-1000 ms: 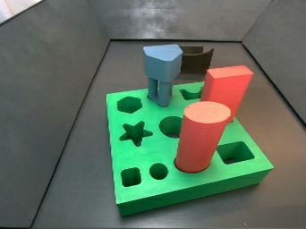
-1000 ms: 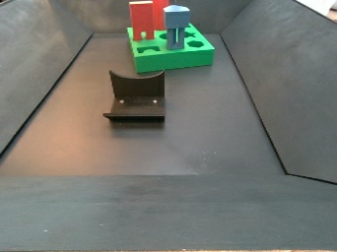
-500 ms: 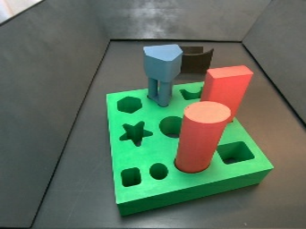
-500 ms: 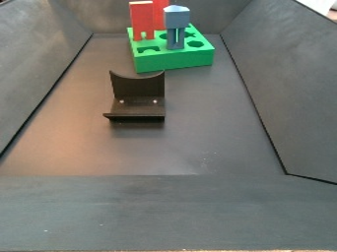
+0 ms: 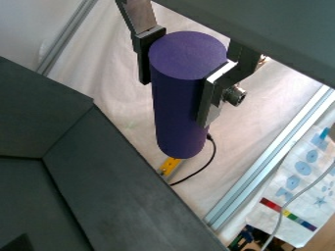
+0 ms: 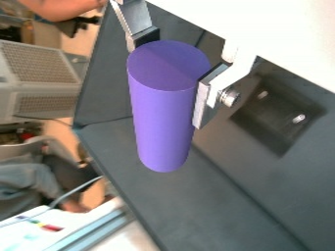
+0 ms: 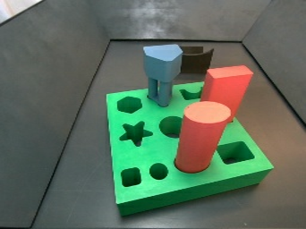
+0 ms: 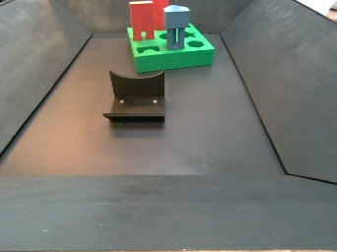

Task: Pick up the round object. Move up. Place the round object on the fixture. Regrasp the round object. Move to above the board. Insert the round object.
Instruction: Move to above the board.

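In both wrist views my gripper [image 5: 181,71] [image 6: 170,64] is shut on the round object [image 5: 181,103] [image 6: 164,113], a smooth purple cylinder gripped near its flat end, the rest hanging free past the fingers. Neither the gripper nor the purple cylinder appears in the side views. The fixture [image 8: 133,96] [image 7: 198,55], a dark L-shaped bracket, stands bare on the dark floor. The green board [image 7: 191,192] [image 8: 178,61] sits near one end of the bin, with star, hexagon, circle and square holes in its top.
A red cylinder [image 7: 201,134], a red block [image 7: 225,85] and a blue pentagon-topped peg [image 7: 163,67] stand in the board. Sloped dark walls [image 8: 39,89] enclose the floor. The wrist views show the bin's rim, and pale ground with cables beyond.
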{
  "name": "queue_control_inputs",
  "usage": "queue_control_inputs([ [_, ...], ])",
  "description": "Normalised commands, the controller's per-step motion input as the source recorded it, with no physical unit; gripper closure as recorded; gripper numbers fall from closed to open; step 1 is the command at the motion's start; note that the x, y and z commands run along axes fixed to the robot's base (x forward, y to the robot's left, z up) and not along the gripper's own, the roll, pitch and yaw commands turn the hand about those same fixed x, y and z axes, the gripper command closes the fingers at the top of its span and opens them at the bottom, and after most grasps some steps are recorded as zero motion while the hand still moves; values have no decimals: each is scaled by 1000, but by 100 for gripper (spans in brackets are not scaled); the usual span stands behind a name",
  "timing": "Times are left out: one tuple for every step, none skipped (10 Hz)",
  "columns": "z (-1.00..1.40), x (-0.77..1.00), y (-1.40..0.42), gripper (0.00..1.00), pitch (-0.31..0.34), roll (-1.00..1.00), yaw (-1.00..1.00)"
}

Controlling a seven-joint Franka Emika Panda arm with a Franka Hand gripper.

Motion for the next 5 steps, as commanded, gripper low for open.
queue_control_inputs([
  [-26, -704, -1000, 100, 35, -1000, -109],
  [-15, -737, -1000, 100, 15, -1000, -108],
  [-32, -770, -1000, 100, 6, -1000, -106],
  [-26, -784, -1000, 100, 4, -1000, -107],
  [-25, -808, -1000, 100, 5, -1000, -107],
])
